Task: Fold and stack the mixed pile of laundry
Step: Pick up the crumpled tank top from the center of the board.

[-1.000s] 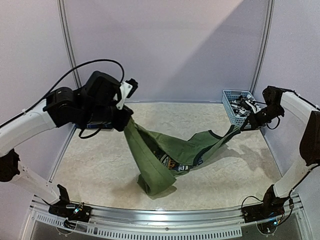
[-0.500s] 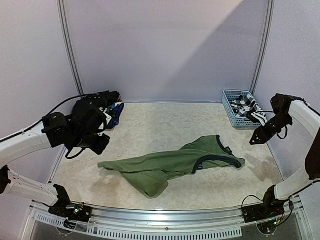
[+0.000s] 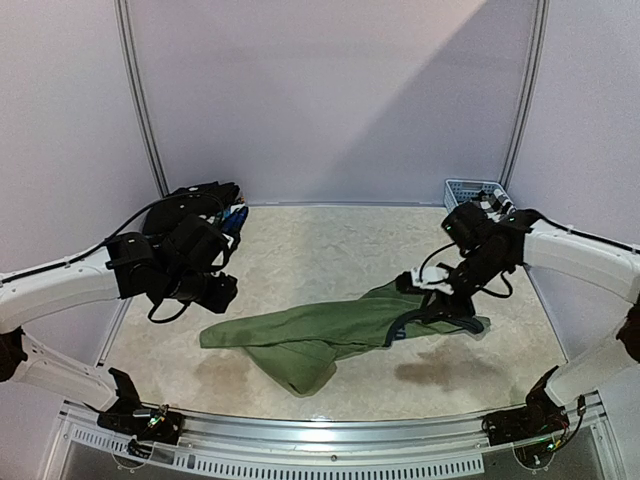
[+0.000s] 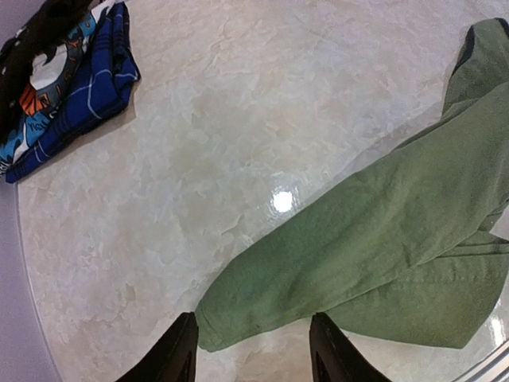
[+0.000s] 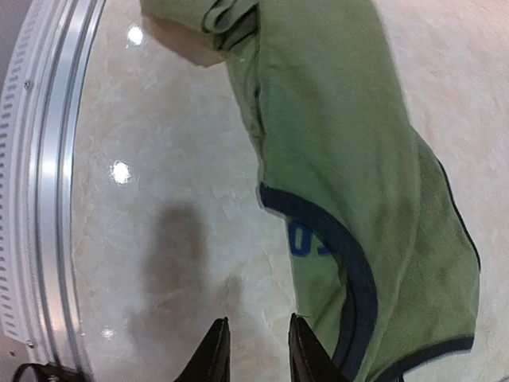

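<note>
Pale marbled stone makes up the surface point(image 3: 330, 240), with plain lilac walls behind. An olive T-shirt point(image 3: 320, 335) lies crumpled across the middle of it, one end towards each arm.

Blue print shows on the shirt point(image 5: 302, 239) just inside the dark-trimmed collar in the right wrist view, but too little shows to read it. The top view shows only a small patch of it.

Only the left wrist view shows the pile point(image 4: 71, 72) clearly: a blue checked piece, an orange-blue-white print and black cloth at the far left corner. Only the top view shows the basket point(image 3: 462, 190) at the far right, a black-white check point(image 3: 490, 200) in it.

Left fingers point(image 3: 222, 293) stand well apart and hold nothing; the shirt's left tip lies just ahead, between them. Right fingers point(image 3: 447, 303) show a narrow gap, hold nothing, and hang over bare surface just beside the collar.
</note>
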Controlling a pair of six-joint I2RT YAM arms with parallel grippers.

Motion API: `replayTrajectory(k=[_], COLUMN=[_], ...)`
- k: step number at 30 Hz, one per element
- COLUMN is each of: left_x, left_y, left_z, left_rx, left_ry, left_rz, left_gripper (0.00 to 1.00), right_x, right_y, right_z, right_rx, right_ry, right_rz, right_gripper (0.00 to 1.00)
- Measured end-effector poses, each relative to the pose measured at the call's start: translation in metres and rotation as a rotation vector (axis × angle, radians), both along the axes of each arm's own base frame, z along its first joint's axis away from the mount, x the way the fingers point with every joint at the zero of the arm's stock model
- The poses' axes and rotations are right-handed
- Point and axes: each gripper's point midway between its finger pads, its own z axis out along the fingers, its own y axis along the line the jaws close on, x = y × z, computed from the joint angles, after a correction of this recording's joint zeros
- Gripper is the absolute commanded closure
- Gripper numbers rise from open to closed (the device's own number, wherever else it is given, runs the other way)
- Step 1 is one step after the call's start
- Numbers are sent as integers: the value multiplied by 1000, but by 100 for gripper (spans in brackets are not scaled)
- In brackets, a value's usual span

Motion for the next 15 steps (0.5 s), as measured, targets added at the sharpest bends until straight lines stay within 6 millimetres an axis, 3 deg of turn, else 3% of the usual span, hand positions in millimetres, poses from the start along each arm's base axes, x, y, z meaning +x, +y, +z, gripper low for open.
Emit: replayTrajectory(k=[4,7,15], left_x=[-8,-12,-17], left_y=[6,10,21], left_z=[-7,-7,-8], left_rx=[-39,-62,-81], left_ry=[18,19,22], left_rz=[34,53,91], left_gripper=[50,50,49], right_x=[-9,-9,1], right_y=[27,35,54], right_z=[-49,-71,-81], right_rx=[-103,-141,-119], right_ry=[-34,-62,-136], right_rz=[150,191,227], right_gripper=[74,74,73])
